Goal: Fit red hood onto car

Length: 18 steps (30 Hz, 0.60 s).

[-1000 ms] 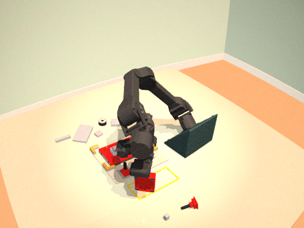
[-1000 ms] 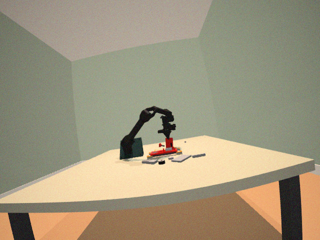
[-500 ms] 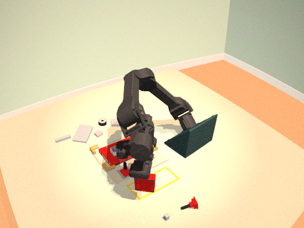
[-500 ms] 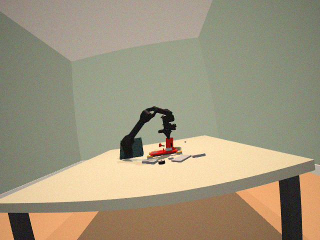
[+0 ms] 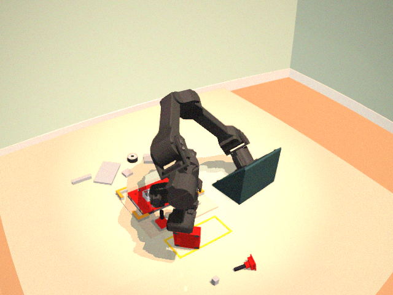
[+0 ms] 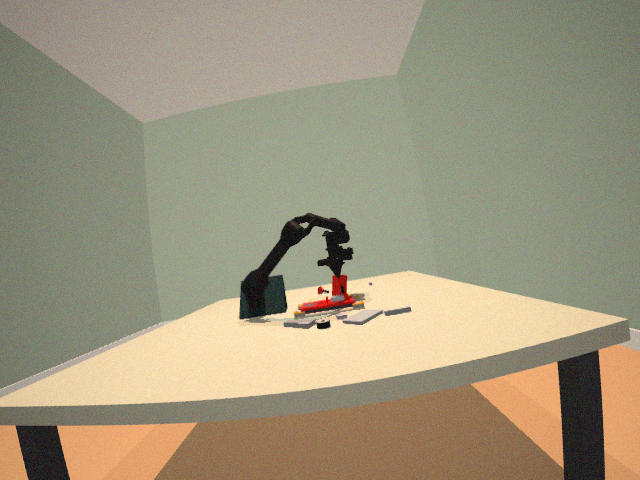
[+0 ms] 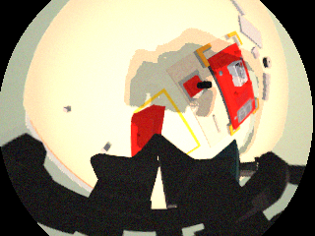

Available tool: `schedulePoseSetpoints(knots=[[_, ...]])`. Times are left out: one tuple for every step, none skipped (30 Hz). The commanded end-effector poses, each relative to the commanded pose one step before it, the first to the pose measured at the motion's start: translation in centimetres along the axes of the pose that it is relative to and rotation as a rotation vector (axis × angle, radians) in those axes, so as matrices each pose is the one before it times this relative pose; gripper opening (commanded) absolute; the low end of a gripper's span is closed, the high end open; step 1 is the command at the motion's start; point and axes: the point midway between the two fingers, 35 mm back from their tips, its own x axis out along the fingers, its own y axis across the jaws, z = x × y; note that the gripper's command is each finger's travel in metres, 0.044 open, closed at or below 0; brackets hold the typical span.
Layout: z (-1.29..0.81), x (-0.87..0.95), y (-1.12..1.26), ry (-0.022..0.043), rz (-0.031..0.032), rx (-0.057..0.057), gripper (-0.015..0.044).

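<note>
The red hood [image 5: 186,240] [image 6: 339,285] [image 7: 146,133] stands on edge, upright, over the yellow outlined rectangle [image 5: 223,224]. My gripper [image 5: 182,230] [image 6: 336,273] [image 7: 157,137] points straight down onto the hood's top edge and is shut on it. I cannot tell whether the hood's lower edge touches the table. The red car chassis [image 5: 138,197] [image 6: 325,304] [image 7: 231,86] lies in its jig with orange corners [image 5: 140,216], just left of the hood and partly hidden by the arm. The deck pegs are too small to make out.
A small red block with a black peg [image 5: 161,220] stands between chassis and hood. A dark teal panel [image 5: 250,180] [image 6: 276,297] leans at the arm's base. Grey slabs [image 5: 107,172] and a black ring [image 5: 132,157] lie behind the chassis. A red-and-black pin [image 5: 247,264] and a white cube [image 5: 215,279] lie in front.
</note>
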Motion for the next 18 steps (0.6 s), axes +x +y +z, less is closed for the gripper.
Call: schedulePoseSetpoints(knots=[[-0.088,0.440,0.121,-0.00471,-0.01182,-0.0092,0.0000],[-0.001,0.002,0.039,0.00000,0.00002,0.0000,0.0000],[-0.001,0.002,0.039,0.00000,0.00002,0.0000,0.0000],[-0.001,0.002,0.039,0.00000,0.00002,0.0000,0.0000],[-0.001,0.002,0.039,0.00000,0.00002,0.0000,0.0000],[-0.001,0.002,0.039,0.00000,0.00002,0.0000,0.0000],[-0.001,0.002,0.039,0.00000,0.00002,0.0000,0.0000],[-0.001,0.002,0.039,0.00000,0.00002,0.0000,0.0000],[-0.002,0.002,0.039,0.00000,0.00002,0.0000,0.0000],[-0.002,0.002,0.038,0.00000,0.00002,0.0000,0.0000],[-0.002,0.002,0.038,0.00000,0.00002,0.0000,0.0000],[-0.002,0.002,0.038,0.00000,0.00002,0.0000,0.0000],[-0.002,0.002,0.038,0.00000,0.00002,0.0000,0.0000],[-0.002,0.002,0.038,0.00000,0.00002,0.0000,0.0000],[-0.002,0.002,0.038,0.00000,0.00002,0.0000,0.0000],[-0.002,0.002,0.038,0.00000,0.00002,0.0000,0.0000],[-0.002,0.003,0.038,0.00000,0.00002,0.0000,0.0000],[-0.002,0.003,0.038,0.00000,0.00002,0.0000,0.0000]])
